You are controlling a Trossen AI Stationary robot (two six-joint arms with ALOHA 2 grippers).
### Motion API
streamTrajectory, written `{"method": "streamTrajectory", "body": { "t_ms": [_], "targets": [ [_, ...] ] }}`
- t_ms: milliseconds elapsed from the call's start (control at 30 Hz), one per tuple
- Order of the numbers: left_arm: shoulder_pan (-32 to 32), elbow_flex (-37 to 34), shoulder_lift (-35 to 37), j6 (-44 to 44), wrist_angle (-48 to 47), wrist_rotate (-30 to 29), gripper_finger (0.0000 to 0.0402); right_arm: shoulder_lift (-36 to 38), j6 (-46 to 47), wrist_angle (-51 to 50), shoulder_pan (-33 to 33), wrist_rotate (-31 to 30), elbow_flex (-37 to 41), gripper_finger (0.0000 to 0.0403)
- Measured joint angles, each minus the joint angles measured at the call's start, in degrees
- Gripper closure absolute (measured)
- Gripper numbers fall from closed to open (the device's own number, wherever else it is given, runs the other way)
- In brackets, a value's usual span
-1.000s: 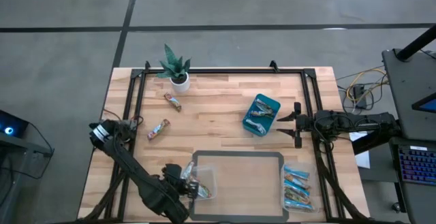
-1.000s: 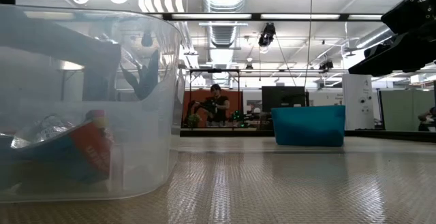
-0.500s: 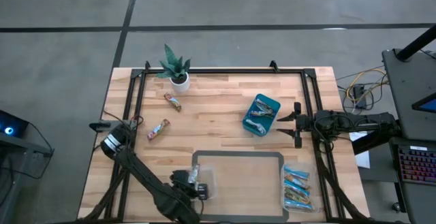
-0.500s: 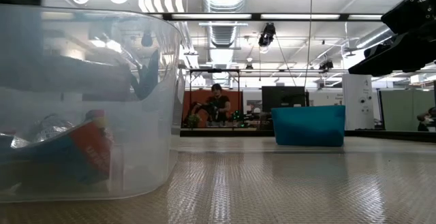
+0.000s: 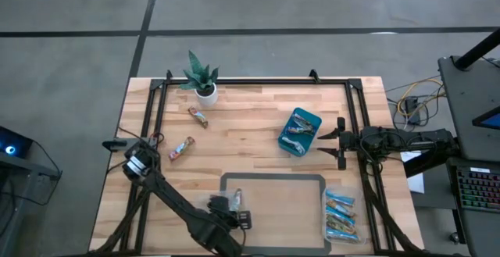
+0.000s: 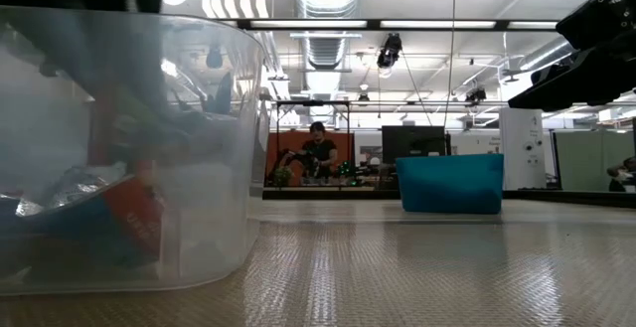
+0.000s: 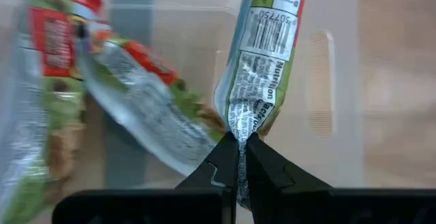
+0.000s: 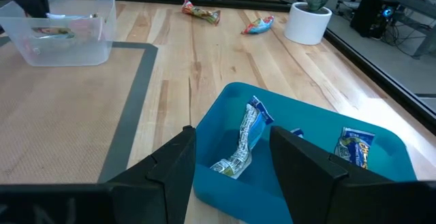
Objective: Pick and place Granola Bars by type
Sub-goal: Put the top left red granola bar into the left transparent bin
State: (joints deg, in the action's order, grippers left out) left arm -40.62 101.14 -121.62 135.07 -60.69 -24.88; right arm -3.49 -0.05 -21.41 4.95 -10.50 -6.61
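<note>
My left gripper [image 5: 233, 212] hangs over the clear tub [image 5: 246, 212] at the near left, shut on a green-and-silver granola bar [image 7: 267, 43]. Two more bars of that kind [image 7: 146, 108] lie in the tub's bottom. Two loose bars [image 5: 198, 116] [image 5: 181, 148] lie flat on the wood at the far left. My right gripper [image 5: 323, 141] waits open at the right, beside the teal bin [image 5: 300, 130], which holds silvery bars [image 8: 246, 142]. The right-hand clear tub [image 5: 341, 215] holds blue bars. My left gripper pinches the flat crimped end [image 7: 238, 134] of the bar's wrapper between its two fingertips. The fingers come steeply from above. The bar hangs below them inside the tub's walls; whether its lower end touches the bottom, I cannot tell.
A potted plant [image 5: 201, 77] stands at the far left corner. A grey-framed mat [image 5: 273, 180] lies between the two clear tubs. A black rail frame [image 5: 156, 108] runs along the table's sides. In the low view the left tub [image 6: 119, 148] fills the near left.
My left gripper has gone toward the table's right edge and down, from beside the tub's left wall to over its middle, rolling a little at the wrist. The bar has gone with it, still pinched, and now hangs within the tub.
</note>
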Motion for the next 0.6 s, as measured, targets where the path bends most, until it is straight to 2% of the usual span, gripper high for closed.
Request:
{"method": "streamTrajectory", "body": {
  "t_ms": [233,600],
  "targets": [
    [0.8,-0.09,-1.87,-1.27,3.82,-0.31,0.0401,0.0,0.0,0.02,0.01,0.0,0.0,0.0227],
    [1.41,-0.13,-2.73,-1.44,4.19,0.13,0.0401,0.01,0.0,0.01,0.02,0.0,0.0,0.0227]
  ]
}}
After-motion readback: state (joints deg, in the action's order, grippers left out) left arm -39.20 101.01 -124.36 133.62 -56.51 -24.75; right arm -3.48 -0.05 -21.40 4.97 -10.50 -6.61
